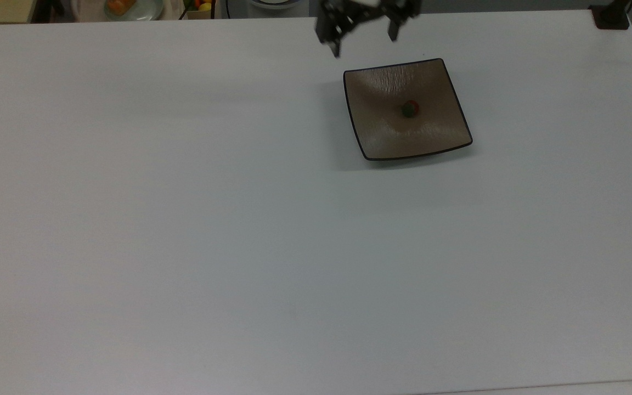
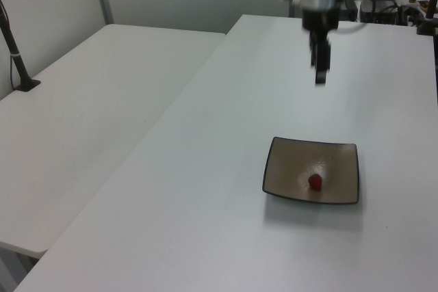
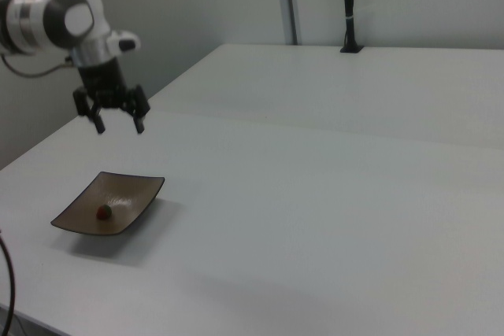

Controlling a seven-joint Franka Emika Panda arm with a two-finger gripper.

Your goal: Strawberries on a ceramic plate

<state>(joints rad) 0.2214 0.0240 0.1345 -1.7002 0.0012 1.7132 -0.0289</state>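
Observation:
A small red strawberry (image 1: 410, 108) with a dark green cap lies near the middle of the square taupe-brown ceramic plate (image 1: 431, 137). The same berry (image 2: 315, 182) rests on the plate (image 2: 287, 172) in the left view, and the berry (image 3: 103, 212) sits on the plate (image 3: 130, 194) in the right view. My gripper (image 1: 364, 34) hangs open and empty high above the table, past the plate's far edge at the top view's top. It shows raised well above the plate in the left view (image 2: 320, 66) and the right view (image 3: 118, 121), its two fingers spread apart.
The white table (image 1: 239, 219) spreads wide around the plate. A second white table (image 2: 89, 114) adjoins it in the left view's left. A black post base (image 1: 611, 16) stands at the top view's top right corner. Dishes and fruit (image 1: 129, 6) lie beyond the far edge.

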